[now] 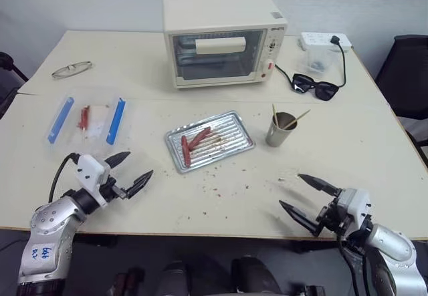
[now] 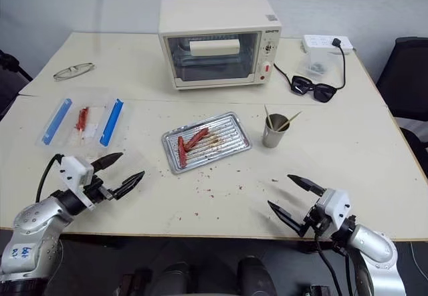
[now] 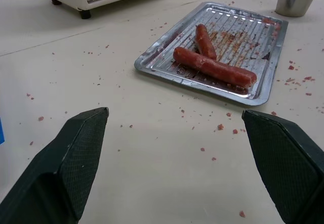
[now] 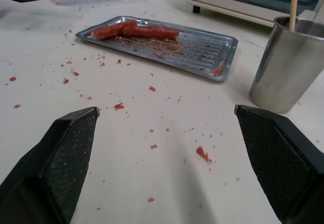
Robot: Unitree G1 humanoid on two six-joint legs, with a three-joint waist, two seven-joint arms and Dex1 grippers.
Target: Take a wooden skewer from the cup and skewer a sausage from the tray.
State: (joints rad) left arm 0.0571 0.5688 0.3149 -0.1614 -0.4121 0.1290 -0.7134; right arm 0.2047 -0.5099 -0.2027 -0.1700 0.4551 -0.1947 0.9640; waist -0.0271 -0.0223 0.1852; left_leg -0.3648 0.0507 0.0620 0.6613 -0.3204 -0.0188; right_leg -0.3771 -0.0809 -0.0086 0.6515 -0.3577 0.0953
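Cup (image 1: 280, 130) stands right of the tray (image 1: 235, 123).

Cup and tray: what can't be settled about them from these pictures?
- Cup: how many skewers it holds; too thin in the eye views, and the right wrist view's top edge cuts off the one stick there.
- Cup's inside: hidden by its wall in the right wrist view, cut off by the top edge in the left.
- Tray: what lies under the sausages; they cover it.

Spread right claw (image 4: 167, 148) faces tray (image 4: 223, 57), sausages (image 4: 134, 30), cup (image 4: 288, 72).

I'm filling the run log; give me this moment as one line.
left hand open | right hand open | skewers in cup | sausages on tray
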